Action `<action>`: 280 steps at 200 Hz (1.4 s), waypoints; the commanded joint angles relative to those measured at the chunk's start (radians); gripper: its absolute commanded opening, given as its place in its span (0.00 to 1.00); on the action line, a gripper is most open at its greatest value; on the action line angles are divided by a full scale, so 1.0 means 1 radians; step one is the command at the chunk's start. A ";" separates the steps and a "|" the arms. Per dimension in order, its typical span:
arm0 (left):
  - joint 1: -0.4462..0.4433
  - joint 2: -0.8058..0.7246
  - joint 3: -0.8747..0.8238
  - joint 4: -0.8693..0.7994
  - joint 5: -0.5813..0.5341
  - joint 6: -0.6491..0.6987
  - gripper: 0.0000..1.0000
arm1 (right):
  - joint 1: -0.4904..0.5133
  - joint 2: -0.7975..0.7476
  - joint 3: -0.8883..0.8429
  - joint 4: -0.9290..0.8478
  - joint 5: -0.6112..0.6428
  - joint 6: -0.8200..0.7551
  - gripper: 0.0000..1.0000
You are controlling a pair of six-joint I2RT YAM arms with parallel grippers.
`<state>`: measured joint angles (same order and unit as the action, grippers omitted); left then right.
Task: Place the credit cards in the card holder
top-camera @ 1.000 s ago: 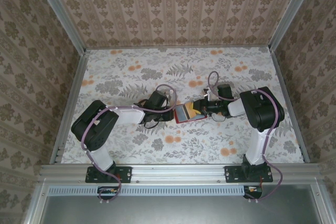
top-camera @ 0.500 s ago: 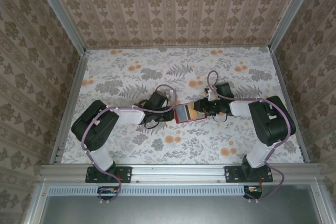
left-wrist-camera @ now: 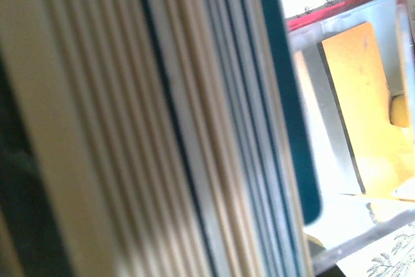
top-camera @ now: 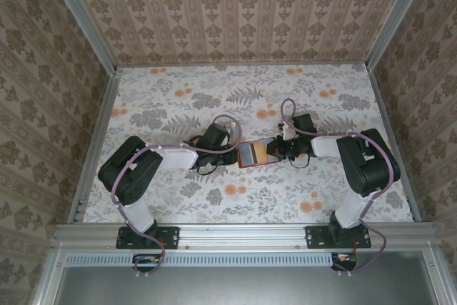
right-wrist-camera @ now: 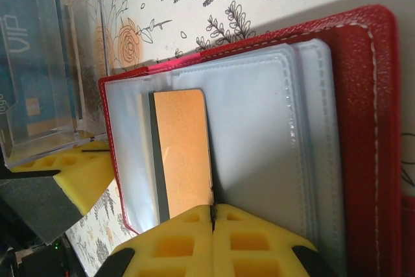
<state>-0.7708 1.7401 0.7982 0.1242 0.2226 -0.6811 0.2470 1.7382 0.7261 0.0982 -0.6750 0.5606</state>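
Top view: fixed, high behind your arm bases (top-camera: 146, 237). You look down and forward over the whole table (top-camera: 178, 105) to the far wall (top-camera: 235, 12).
Left wrist view: looks from the left, hard against a blurred striped surface (left-wrist-camera: 162, 128), with the holder (left-wrist-camera: 337, 12) at its right margin.
Right wrist view: looks from the right, close above the open holder.
Shared: all three show the holder, mid-table; both wrist views show the orange card (right-wrist-camera: 185, 147).

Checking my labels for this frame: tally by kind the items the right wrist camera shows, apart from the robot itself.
red card holder: 1
orange card: 1
clear box: 1
blue card seen through the box: 1; any behind it cannot be counted
Total: 4
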 commanded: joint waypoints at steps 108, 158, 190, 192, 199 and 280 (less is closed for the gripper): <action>-0.028 0.106 0.076 -0.057 0.064 0.000 0.06 | 0.060 0.054 0.037 0.040 0.059 0.069 0.00; -0.025 0.115 0.088 -0.067 0.060 0.006 0.05 | 0.092 0.058 0.072 -0.033 0.043 0.010 0.00; -0.025 0.124 0.097 -0.069 0.070 0.006 0.05 | 0.125 0.064 0.081 -0.040 0.054 0.012 0.05; -0.025 0.124 0.098 -0.071 0.069 0.006 0.05 | 0.126 0.065 0.083 -0.040 0.054 0.012 0.05; -0.025 0.121 0.096 -0.070 0.065 0.005 0.05 | 0.130 0.066 0.087 -0.045 0.054 0.013 0.06; -0.023 0.032 0.047 -0.106 -0.003 0.038 0.06 | 0.130 -0.212 0.042 -0.239 0.319 -0.075 0.39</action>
<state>-0.7795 1.7927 0.8780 0.0795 0.2489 -0.6762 0.3725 1.6245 0.7818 -0.0269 -0.4828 0.5354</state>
